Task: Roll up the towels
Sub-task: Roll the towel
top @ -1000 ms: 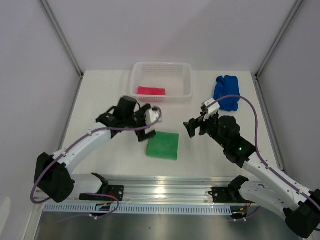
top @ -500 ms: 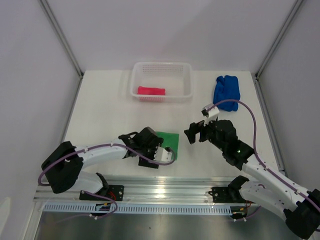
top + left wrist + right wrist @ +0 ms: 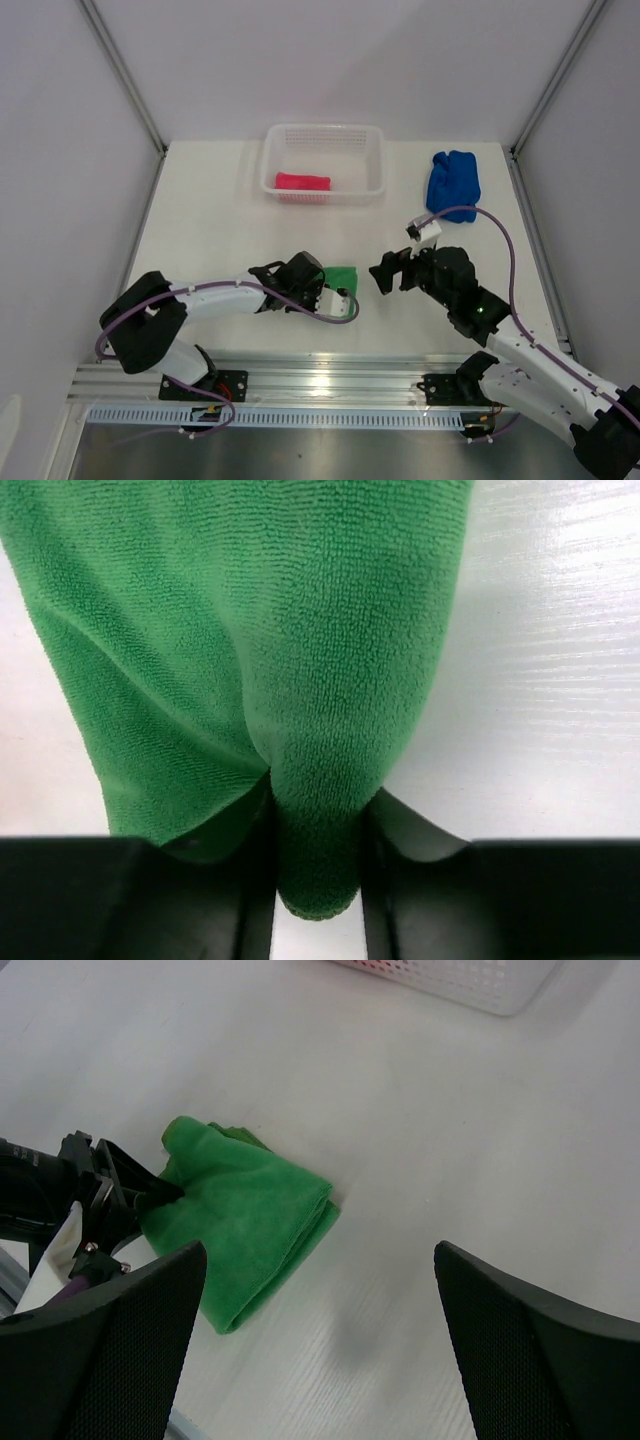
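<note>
Left gripper [image 3: 318,880]: pinching a fold of the green towel [image 3: 343,275], nearer than the basket [image 3: 325,128].
Right gripper [image 3: 385,273]: hovering, fingers spread wide.
Pink towel [image 3: 302,182]: lying inside basket.
Blue towel [image 3: 453,180]: lying right of basket.

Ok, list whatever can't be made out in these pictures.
Green towel: top view, the left gripper covers part of it; left wrist view, the top edge cuts it off.
Blue towel: top view, any tag too small to find.
Basket: right wrist view, cut off by the top edge.
</note>
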### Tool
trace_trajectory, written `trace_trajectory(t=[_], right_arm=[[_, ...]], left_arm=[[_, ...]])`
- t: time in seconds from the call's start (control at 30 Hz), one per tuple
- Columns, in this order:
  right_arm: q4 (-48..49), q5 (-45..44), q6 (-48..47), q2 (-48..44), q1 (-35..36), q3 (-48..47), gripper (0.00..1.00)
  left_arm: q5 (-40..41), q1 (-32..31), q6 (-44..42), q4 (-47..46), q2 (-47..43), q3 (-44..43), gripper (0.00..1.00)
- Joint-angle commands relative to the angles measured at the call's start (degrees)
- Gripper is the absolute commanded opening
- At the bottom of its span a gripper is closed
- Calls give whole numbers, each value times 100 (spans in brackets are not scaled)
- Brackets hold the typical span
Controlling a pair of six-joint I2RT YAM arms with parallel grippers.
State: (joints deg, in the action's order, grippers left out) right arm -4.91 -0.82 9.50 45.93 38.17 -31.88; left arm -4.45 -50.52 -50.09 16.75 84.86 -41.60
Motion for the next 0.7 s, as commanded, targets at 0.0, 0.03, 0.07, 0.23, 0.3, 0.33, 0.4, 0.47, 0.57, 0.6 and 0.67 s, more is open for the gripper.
trace_trajectory(t=[0.0,0.03,0.07,0.23,0.3,0.33,0.4,0.47,0.57,0.6,0.67], right_arm=[[183,248,-61,-76,32,-11,98],[192,301,-132,-41,41,-11,97],[201,415,-289,-14,58,-11,98],[350,977,-861,223,199,50,98],[647,1415,-1211,249,348,190,97],[745,1531,-1318,258,427,252,97],[1069,1698,-1511,337,716,392,97],[1184,1813,-1547,573,954,402,97],[1421,1787,-1521,916,1455,410,97],[1570,1700,-1477,987,1717,524,97],[2052,1288,-1381,1154,1921,665,97]], left_arm=[[-64,-19,52,319,-74,-67,26],[-143,-10,43,407,-144,-102,22],[-405,25,51,634,-310,-137,18],[-1522,437,8,1505,-549,-515,6],[-1926,692,-158,1751,-584,-550,8],[-2050,762,-220,1848,-593,-568,7],[-2235,956,-343,2154,-558,-708,9],[-2490,1114,-388,2375,-427,-814,10],[-2666,1281,-423,2596,-277,-981,13],[-2701,1317,-441,2596,-277,-972,13],[-2789,1343,-476,2614,-268,-972,15]])
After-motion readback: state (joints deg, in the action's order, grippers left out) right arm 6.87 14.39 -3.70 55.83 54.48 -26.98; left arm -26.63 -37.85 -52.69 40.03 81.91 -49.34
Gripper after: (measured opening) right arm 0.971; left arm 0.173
